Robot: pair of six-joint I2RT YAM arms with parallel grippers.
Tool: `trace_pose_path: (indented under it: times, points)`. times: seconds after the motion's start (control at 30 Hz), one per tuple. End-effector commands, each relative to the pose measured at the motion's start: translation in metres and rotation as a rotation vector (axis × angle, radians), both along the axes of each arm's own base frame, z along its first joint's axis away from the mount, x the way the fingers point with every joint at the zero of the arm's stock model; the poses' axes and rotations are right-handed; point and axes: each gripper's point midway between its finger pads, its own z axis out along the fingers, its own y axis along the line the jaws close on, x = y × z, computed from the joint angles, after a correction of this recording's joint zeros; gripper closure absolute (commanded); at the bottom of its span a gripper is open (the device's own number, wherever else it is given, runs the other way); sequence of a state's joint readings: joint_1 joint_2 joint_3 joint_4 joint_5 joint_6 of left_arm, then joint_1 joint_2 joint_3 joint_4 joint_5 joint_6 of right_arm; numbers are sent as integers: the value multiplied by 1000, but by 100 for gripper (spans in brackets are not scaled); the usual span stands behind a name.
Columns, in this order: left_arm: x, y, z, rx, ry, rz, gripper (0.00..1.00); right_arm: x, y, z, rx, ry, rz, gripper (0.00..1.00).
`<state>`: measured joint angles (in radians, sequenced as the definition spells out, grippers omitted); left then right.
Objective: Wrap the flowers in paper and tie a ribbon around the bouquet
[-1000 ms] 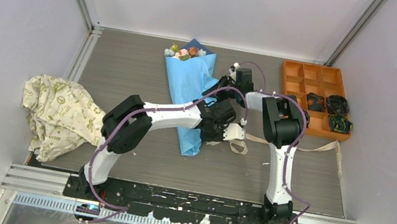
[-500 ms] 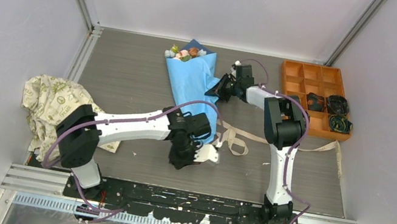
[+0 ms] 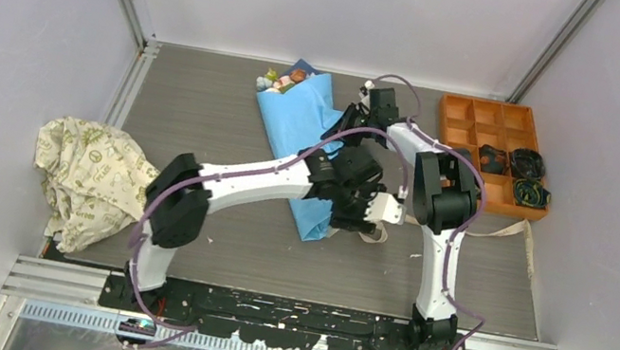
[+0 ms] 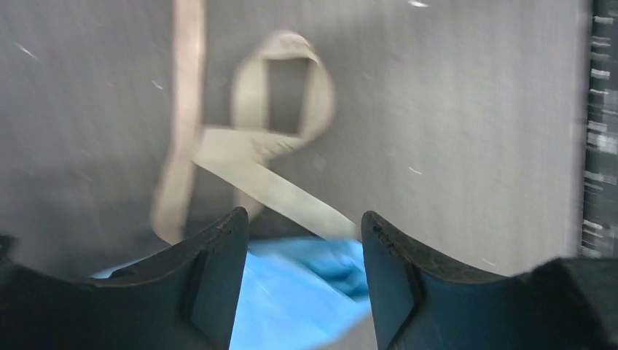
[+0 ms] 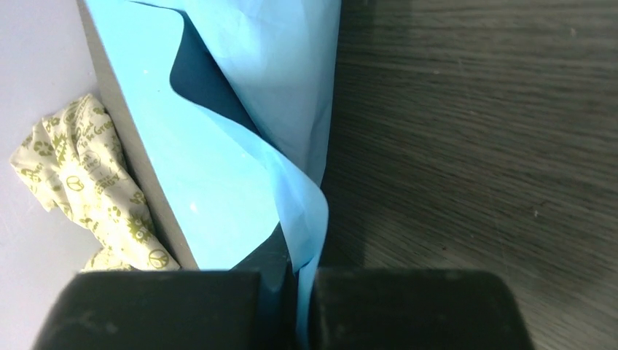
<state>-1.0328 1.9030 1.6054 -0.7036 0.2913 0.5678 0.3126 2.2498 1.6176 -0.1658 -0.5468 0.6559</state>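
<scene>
A: Your bouquet (image 3: 296, 124) lies flat on the table (image 3: 202, 108), blooms toward the far wall and narrow end toward you.
B: Your right claw (image 3: 340, 128) is pinched tight on a loose edge of the paper (image 5: 240, 182), at the bouquet's right side.
A: Your left claw (image 4: 304, 219) has its jaws well apart and grips nothing. It hovers over the narrow end.
B: The ribbon (image 4: 255, 171) lies looped on the table just past that claw's fingertips. It trails off to your right, near the tray (image 3: 487, 134).
</scene>
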Motion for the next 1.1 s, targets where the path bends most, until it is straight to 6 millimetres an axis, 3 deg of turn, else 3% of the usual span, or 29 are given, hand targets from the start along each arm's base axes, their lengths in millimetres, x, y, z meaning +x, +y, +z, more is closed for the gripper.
trace_pose_path:
  times: [0.0, 0.13, 0.33, 0.5, 0.67, 0.73, 0.83, 0.93, 1.0, 1.07]
  points:
    - [60, -34, -12, -56, -231, -191, 41, 2, 7, 18, 2, -92, 122, 99]
    - [87, -44, -25, -130, -300, -327, 44, 2, 8, 14, -1, -102, 160, 99]
    - [87, -49, -46, -145, -327, -490, 52, -1, -1, -1, -60, -85, 191, 99]
    - [90, -56, -55, -158, -341, -502, 56, -3, -7, -11, -69, -74, 213, 99]
    - [102, -62, -48, -175, -305, -346, 59, -2, -5, -5, -6, -76, 251, 99]
    - [97, -57, -41, -154, -224, -260, 60, -2, -4, -3, 6, -68, 242, 99]
    - [74, -41, -35, -131, -68, -174, 51, -1, -3, 0, 11, -73, 225, 99]
    - [55, -37, -31, -173, -31, -207, 43, 0, -3, 2, 25, -89, 220, 99]
    - [56, -39, -31, -166, -47, -204, 40, -1, -3, 1, 21, -84, 220, 99]
    - [65, -42, -30, -134, 19, -58, 40, -2, -7, -2, -9, -71, 206, 99]
